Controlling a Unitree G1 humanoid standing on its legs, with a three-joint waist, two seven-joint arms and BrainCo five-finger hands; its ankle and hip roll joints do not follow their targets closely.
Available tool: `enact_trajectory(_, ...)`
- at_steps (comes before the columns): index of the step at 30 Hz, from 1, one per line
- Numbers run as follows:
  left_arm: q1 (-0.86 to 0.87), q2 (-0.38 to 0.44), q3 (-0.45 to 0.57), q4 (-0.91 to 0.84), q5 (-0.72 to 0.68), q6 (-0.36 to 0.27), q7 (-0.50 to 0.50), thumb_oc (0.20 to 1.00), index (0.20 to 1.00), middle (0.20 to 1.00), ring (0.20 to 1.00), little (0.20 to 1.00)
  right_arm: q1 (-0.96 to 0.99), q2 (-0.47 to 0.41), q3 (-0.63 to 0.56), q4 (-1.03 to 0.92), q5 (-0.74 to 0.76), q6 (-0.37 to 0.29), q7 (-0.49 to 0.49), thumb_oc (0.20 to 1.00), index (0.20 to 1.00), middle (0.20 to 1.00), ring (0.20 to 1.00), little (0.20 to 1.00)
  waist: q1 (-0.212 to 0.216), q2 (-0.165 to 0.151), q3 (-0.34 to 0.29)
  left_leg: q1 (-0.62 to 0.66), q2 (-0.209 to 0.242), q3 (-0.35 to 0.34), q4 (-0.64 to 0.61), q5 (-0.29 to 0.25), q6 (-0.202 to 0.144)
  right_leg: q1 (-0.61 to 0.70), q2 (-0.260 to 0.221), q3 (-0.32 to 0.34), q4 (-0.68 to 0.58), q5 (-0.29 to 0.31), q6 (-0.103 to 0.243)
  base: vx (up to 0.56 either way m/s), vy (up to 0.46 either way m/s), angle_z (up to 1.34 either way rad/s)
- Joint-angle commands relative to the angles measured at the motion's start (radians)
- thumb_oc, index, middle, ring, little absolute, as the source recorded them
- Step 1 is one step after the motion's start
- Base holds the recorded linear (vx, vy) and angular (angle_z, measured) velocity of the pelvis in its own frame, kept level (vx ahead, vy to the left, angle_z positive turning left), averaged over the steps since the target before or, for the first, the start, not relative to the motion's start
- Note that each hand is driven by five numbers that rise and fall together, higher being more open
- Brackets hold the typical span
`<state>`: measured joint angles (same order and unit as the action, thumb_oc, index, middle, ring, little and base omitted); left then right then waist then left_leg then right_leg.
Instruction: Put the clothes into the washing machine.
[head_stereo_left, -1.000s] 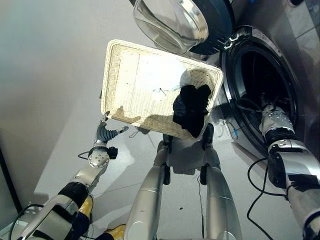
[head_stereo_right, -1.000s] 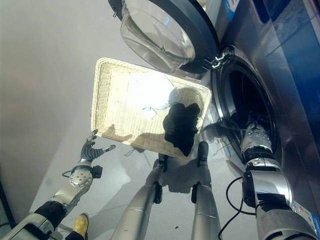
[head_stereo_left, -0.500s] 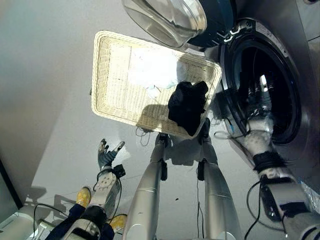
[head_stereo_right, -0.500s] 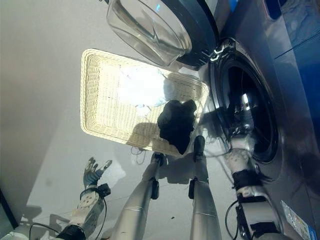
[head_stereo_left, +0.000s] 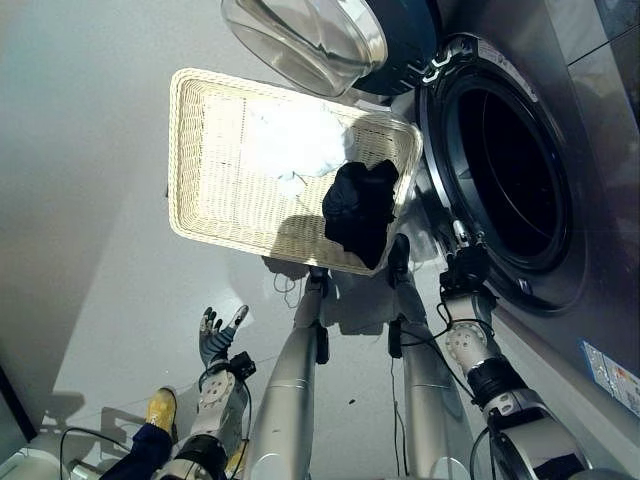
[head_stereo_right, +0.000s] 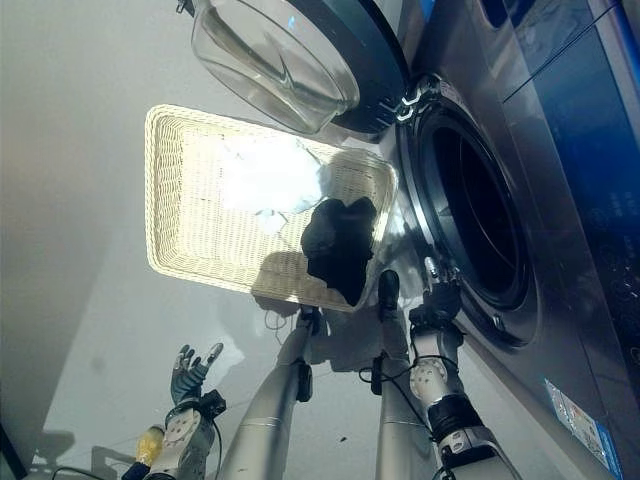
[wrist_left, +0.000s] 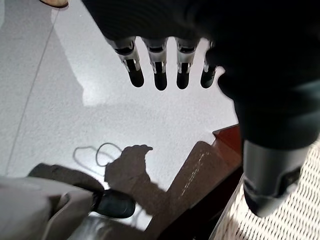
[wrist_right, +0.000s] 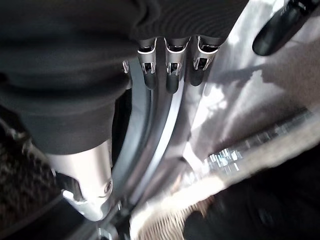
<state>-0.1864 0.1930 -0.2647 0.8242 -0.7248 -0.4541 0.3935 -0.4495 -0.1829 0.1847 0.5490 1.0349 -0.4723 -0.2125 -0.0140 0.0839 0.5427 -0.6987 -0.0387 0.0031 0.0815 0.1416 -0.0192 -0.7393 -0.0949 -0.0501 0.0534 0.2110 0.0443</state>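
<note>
A white wicker basket (head_stereo_left: 190, 190) lies on the floor by the washing machine (head_stereo_left: 560, 60). In it are a white cloth (head_stereo_left: 290, 140) and a black cloth (head_stereo_left: 360, 205) draped against its near right corner. The round door (head_stereo_left: 310, 40) stands swung open over the basket's far side, and the dark drum (head_stereo_left: 510, 180) gapes beside it. My right hand (head_stereo_left: 462, 270) hangs just outside the drum's lower rim, its fingers (wrist_right: 170, 75) straight and empty. My left hand (head_stereo_left: 215, 335) is low over the floor, short of the basket, its fingers (wrist_left: 160, 75) spread and holding nothing.
Grey floor (head_stereo_left: 90, 260) stretches to the left of the basket. The basket's corner (wrist_left: 285, 220) shows in the left wrist view. The washer's metal front panel (head_stereo_right: 570, 330) runs along the right side.
My right hand has come out of the drum and down to its lower rim. My left hand has dropped back from the basket's near edge. The camera has shifted.
</note>
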Motion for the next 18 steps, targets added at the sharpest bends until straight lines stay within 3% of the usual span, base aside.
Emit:
enact_trajectory(1,0.046,0.001,-0.006,-0.013,-0.013,-0.045,0.026,1.0,1.0,1.0,1.0,1.0,0.045,0.027,0.075,-0.151,-0.216,-0.048,-0.032,1.0,1.0,1.0,1.0,1.0,0.024,0.005,-0.023,0.017,-0.034,-0.022,-0.094,0.088,-0.01,0.034,0.049,-0.025,0.059,-0.025,0.017,-0.04,0.041,0.02)
enact_trajectory(2,0.049,-0.001,-0.009,-0.019,-0.012,-0.048,0.028,1.0,1.0,1.0,1.0,1.0,0.051,0.029,0.092,-0.173,-0.287,-0.042,-0.041,1.0,1.0,1.0,1.0,1.0,0.022,0.003,-0.023,0.017,-0.035,-0.023,-0.096,0.09,-0.009,0.035,0.049,-0.025,0.057,-0.023,0.017,-0.04,0.034,0.03)
enact_trajectory(3,0.056,-0.006,-0.023,-0.04,-0.002,-0.05,0.034,1.0,1.0,1.0,1.0,1.0,0.054,0.024,0.155,-0.235,-0.525,-0.039,-0.099,1.0,1.0,1.0,1.0,1.0,0.023,0.0,-0.023,0.019,-0.036,-0.025,-0.1,0.093,-0.009,0.037,0.049,-0.024,0.054,-0.022,0.019,-0.03,0.029,0.03)
enact_trajectory(5,0.062,-0.007,-0.033,-0.062,0.015,-0.044,0.039,1.0,1.0,1.0,1.0,1.0,0.037,-0.004,0.221,-0.303,-0.824,-0.003,-0.186,1.0,1.0,1.0,1.0,1.0,0.026,-0.001,-0.023,0.026,-0.038,-0.03,-0.103,0.092,-0.01,0.044,0.048,-0.025,0.054,-0.026,0.022,-0.04,0.011,0.03)
enact_trajectory(6,0.059,-0.007,-0.034,-0.066,0.018,-0.041,0.04,1.0,1.0,1.0,1.0,1.0,0.026,-0.013,0.233,-0.315,-0.88,-0.004,-0.199,1.0,1.0,1.0,1.0,1.0,0.028,-0.001,-0.023,0.019,-0.038,-0.03,-0.101,0.096,-0.01,0.039,0.048,-0.025,0.052,-0.021,0.023,-0.03,-0.006,0.03)
enact_trajectory(8,0.058,-0.002,-0.036,-0.066,0.023,-0.031,0.018,1.0,1.0,1.0,1.0,1.0,-0.04,-0.069,0.285,-0.35,-1.126,0.045,-0.251,1.0,1.0,1.0,1.0,1.0,0.039,0.001,-0.023,0.023,-0.041,-0.038,-0.099,0.096,-0.011,0.046,0.046,-0.029,0.056,-0.026,0.027,-0.02,-0.014,0.08)
enact_trajectory(10,0.055,0.0,-0.034,-0.059,0.021,-0.028,0.002,1.0,1.0,1.0,1.0,1.0,-0.074,-0.091,0.302,-0.349,-1.197,0.077,-0.245,1.0,1.0,1.0,1.0,1.0,0.046,0.003,-0.023,0.024,-0.043,-0.042,-0.096,0.095,-0.012,0.047,0.045,-0.032,0.059,-0.029,0.029,-0.01,-0.034,0.14)
enact_trajectory(11,0.054,0.011,-0.031,-0.043,0.015,-0.018,-0.034,1.0,1.0,1.0,1.0,1.0,-0.143,-0.136,0.335,-0.334,-1.266,0.127,-0.232,1.0,1.0,1.0,1.0,1.0,0.061,0.006,-0.023,0.036,-0.044,-0.047,-0.096,0.09,-0.013,0.059,0.041,-0.039,0.063,-0.039,0.031,-0.01,-0.063,0.16)
enact_trajectory(14,0.042,0.026,-0.025,-0.018,0.014,-0.022,-0.063,1.0,1.0,1.0,1.0,1.0,-0.23,-0.166,0.366,-0.302,-1.249,0.192,-0.208,1.0,1.0,1.0,1.0,1.0,0.079,0.008,-0.023,0.037,-0.043,-0.051,-0.089,0.09,-0.016,0.061,0.038,-0.05,0.07,-0.04,0.034,-0.01,-0.051,0.13)
enact_trajectory(16,0.028,0.04,-0.024,-0.001,0.093,-0.06,-0.016,1.0,1.0,1.0,1.0,1.0,-0.285,-0.175,0.382,-0.258,-1.185,0.237,-0.189,1.0,1.0,1.0,1.0,1.0,0.092,0.006,-0.023,0.045,-0.042,-0.056,-0.087,0.089,-0.019,0.07,0.039,-0.057,0.075,-0.047,0.033,0.01,-0.034,0.17)
enact_trajectory(18,0.011,0.062,-0.033,-0.024,0.25,-0.146,0.143,1.0,1.0,1.0,1.0,1.0,-0.323,-0.185,0.398,-0.196,-1.118,0.269,-0.192,1.0,1.0,1.0,1.0,1.0,0.104,0.005,-0.023,0.05,-0.039,-0.06,-0.09,0.087,-0.02,0.072,0.039,-0.063,0.079,-0.049,0.033,0.01,-0.031,0.1)
